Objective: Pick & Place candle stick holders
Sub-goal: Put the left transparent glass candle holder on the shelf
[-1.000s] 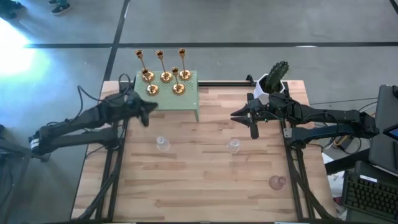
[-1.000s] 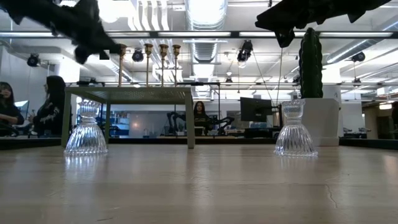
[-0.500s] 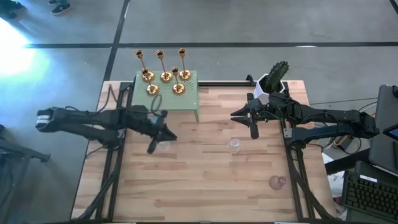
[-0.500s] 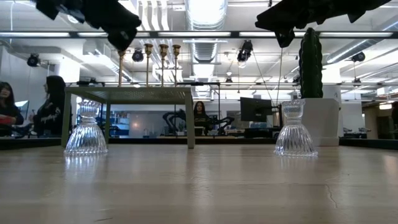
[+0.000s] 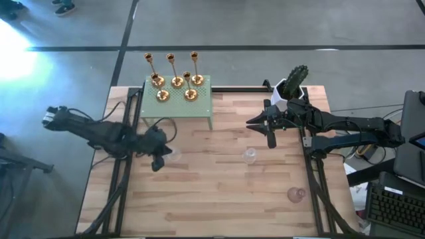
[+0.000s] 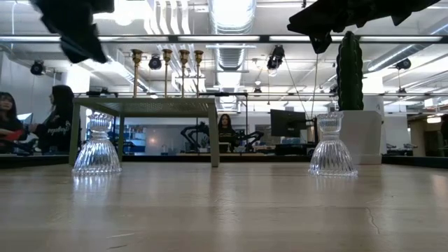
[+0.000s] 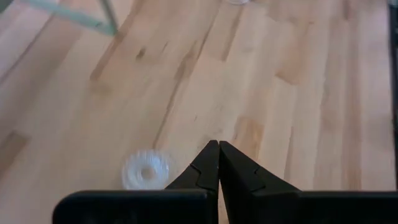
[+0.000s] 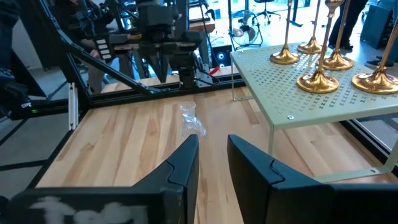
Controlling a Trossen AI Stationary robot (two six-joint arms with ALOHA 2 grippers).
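Standing upright on the wooden table (image 5: pixel 219 199), a clear glass holder (image 5: pixel 173 154) is just beside the left gripper (image 5: pixel 157 161), whose fingers are pressed together on nothing. Gold candlesticks (image 5: pixel 174 73) stand vertical on the green stand (image 5: pixel 202 106). The right gripper (image 5: pixel 255 126) hangs released near the cactus pot (image 5: pixel 292 89), with another clear glass holder between the arms

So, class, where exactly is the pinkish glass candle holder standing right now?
In the high view, the pinkish glass candle holder stands alone near the table's front right corner, below and right of the nearer clear glass holder.
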